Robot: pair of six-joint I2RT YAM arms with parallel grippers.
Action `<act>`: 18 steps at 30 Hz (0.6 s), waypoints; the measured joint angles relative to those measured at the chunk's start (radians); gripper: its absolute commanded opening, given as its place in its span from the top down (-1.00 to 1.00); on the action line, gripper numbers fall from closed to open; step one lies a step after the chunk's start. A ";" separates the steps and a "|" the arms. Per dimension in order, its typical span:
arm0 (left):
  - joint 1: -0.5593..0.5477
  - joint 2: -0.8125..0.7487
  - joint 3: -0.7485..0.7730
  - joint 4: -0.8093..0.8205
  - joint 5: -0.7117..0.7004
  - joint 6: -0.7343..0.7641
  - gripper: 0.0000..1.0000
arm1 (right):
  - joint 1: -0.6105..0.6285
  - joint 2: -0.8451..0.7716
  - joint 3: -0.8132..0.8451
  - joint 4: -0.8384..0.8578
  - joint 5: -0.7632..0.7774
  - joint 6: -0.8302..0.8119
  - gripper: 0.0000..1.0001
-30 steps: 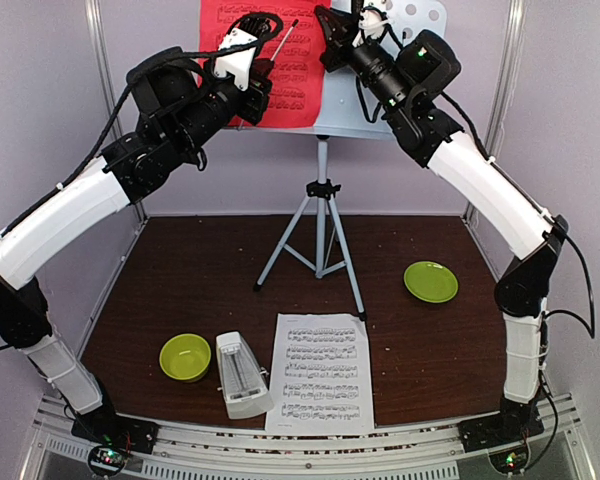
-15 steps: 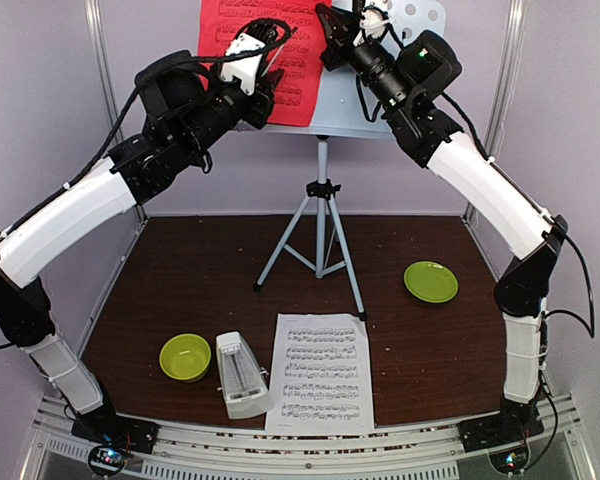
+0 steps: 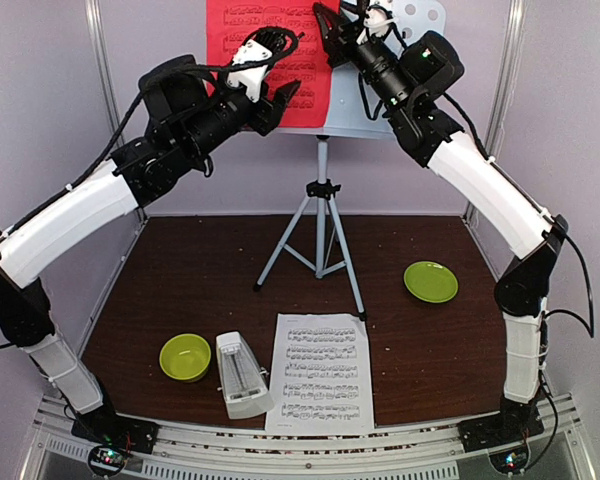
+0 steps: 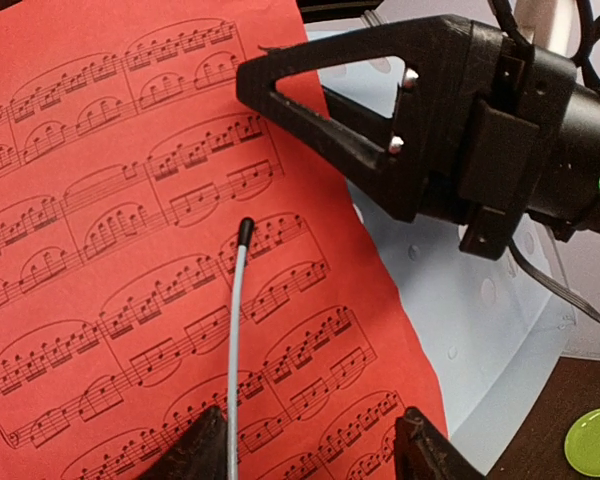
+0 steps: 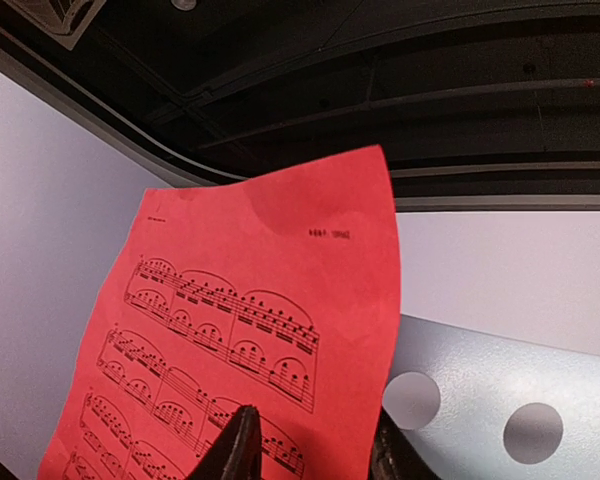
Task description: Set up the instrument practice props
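The red sheet (image 3: 265, 50) of printed notes leans on the perforated pale music stand (image 3: 420, 18), whose tripod (image 3: 322, 230) stands at the back of the table. My left gripper (image 3: 283, 95) is open in front of the sheet's lower part (image 4: 130, 250), fingertips (image 4: 195, 445) apart with a thin white wire between them. My right gripper (image 3: 330, 35) is open, its fingers (image 5: 235, 440) straddling the right edge of the red sheet (image 5: 240, 320). The white sheet (image 3: 321, 372) lies flat near the front edge. The white metronome (image 3: 242, 375) stands just left of it.
A lime-green bowl (image 3: 185, 357) sits left of the metronome and a lime-green plate (image 3: 430, 282) lies at the right. A thin white wire (image 4: 234, 340) with a black tip hangs in front of the red sheet. The two grippers are close together up at the stand.
Both grippers have gone from shut to open. The left gripper has shifted slightly right; the sheet stays on the stand.
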 measured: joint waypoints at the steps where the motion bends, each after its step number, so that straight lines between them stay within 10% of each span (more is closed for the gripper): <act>1: -0.001 -0.003 -0.007 0.000 0.007 0.000 -0.23 | 0.000 0.000 0.000 0.002 0.001 0.002 0.14; 12: -0.004 -0.097 -0.079 -0.051 0.031 -0.030 -0.77 | -0.003 -0.017 -0.028 0.001 0.013 0.012 -0.66; 18: -0.010 -0.183 -0.150 -0.068 0.023 -0.047 -0.83 | -0.004 -0.064 -0.066 -0.012 0.016 0.028 -0.78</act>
